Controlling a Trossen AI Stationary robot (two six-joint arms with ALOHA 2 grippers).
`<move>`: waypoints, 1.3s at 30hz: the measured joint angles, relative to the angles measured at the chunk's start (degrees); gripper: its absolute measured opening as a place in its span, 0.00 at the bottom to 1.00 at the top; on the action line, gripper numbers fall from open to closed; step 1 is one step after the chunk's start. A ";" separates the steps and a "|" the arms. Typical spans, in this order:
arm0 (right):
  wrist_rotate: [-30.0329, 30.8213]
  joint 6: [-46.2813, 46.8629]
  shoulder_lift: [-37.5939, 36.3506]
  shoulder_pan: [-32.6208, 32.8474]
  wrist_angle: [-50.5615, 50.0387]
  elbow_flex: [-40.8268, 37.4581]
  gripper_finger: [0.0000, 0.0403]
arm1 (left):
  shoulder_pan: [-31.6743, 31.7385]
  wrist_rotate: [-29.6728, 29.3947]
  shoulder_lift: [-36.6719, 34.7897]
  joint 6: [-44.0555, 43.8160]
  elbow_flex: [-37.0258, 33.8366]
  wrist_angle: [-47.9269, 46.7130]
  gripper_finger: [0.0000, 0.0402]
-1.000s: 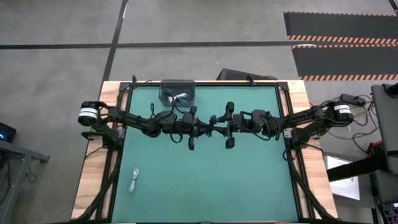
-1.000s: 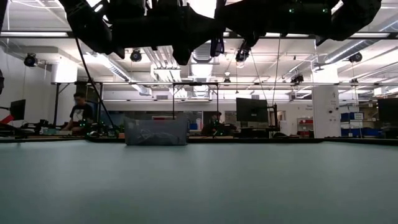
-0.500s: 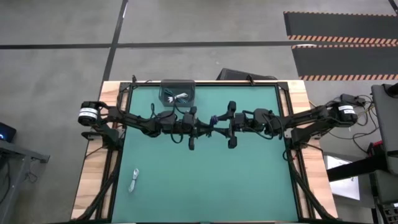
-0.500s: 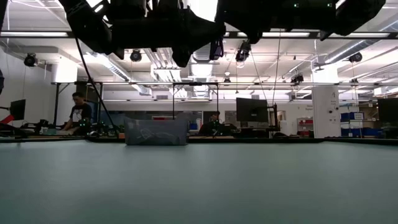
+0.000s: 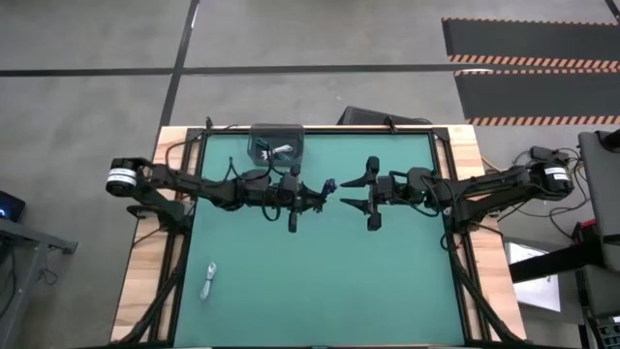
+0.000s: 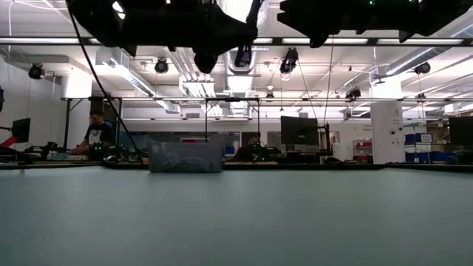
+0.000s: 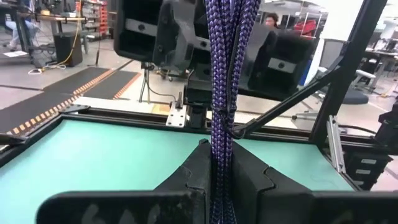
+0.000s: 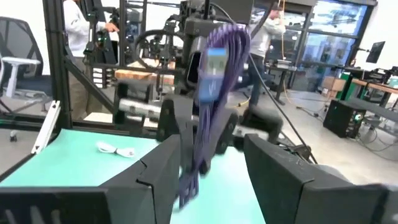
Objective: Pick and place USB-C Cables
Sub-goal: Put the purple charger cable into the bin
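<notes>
A dark blue-purple braided USB-C cable bundle (image 5: 328, 185) is held above the middle of the table by my left gripper (image 5: 318, 191), which is shut on it. It fills the left wrist view (image 7: 224, 74) and shows in the right wrist view (image 8: 214, 68) with a pale blue plug. My right gripper (image 5: 346, 194) hangs open just to the table's right of the bundle, apart from it, with its fingers wide (image 8: 217, 158). A white cable (image 5: 207, 281) lies on the mat near the near left corner. More pale cables lie in the bin (image 5: 276, 143). My left gripper pinches the blue-purple bundle between its two fingers (image 7: 196, 165), around the middle of the bundle (image 7: 219, 146). The fingers come level from the table's left and lie across the bundle. The bundle is lifted clear of the table and sticks out past the fingertips toward the right gripper.
A small grey bin (image 6: 185, 157) stands at the far edge of the green mat (image 5: 320, 281), left of centre. Black frame rails and wires run along the table's sides. The room behind holds desks, monitors and seated people (image 6: 94, 133).
My right gripper has drawn back toward the table's right edge, away from the bundle and the left gripper. The blue-purple bundle has stayed in the left gripper, high above the table.
</notes>
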 joint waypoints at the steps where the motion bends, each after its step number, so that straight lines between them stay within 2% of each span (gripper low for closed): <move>1: 0.00 -0.03 -0.48 0.00 -0.03 -0.36 0.42 | 0.02 -0.04 -0.68 -0.01 0.01 -0.78 0.05; 7: 0.00 -0.05 -3.05 0.00 0.01 -2.47 0.42 | 0.18 -3.11 -6.24 -0.01 0.08 -8.73 0.05; 13: -0.01 -0.03 -5.57 0.00 0.03 -4.38 0.42 | 0.26 -8.37 -11.72 -0.01 4.67 -27.93 0.05; 17: 0.00 -0.62 -6.87 0.00 0.12 -4.73 0.42 | 0.56 -9.19 -13.13 0.01 9.48 -39.60 0.05; 27: 0.00 -1.35 -9.53 0.02 -1.95 -4.97 0.42 | 2.48 -10.41 -11.21 0.64 22.73 -66.29 0.05; 39: 0.00 -1.49 -9.99 0.02 -2.56 -4.97 0.42 | 7.33 -10.53 -4.20 7.85 36.97 -94.16 0.05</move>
